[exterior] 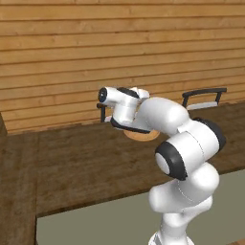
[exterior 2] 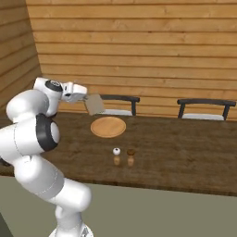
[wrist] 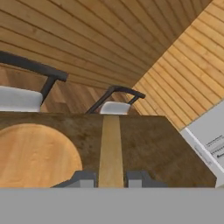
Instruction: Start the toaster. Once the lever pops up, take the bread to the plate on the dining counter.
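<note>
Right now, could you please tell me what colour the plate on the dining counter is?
The plate is a plain tan-orange, seen best in the right base view.

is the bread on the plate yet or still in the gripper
Still in the gripper: the bread hangs tilted between its fingers, above the plate, not touching it. The hand view shows the slice edge-on between the fingertips.

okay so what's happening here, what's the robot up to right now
The robot arm's gripper is shut on the bread, a small flat slice held on edge in the air above the dining counter. The slice sits just beside and above the near rim of the plate, which has nothing on it yet. A pair of small shakers stands on the counter closer to the robot, and two chairs are on the far side.
</note>
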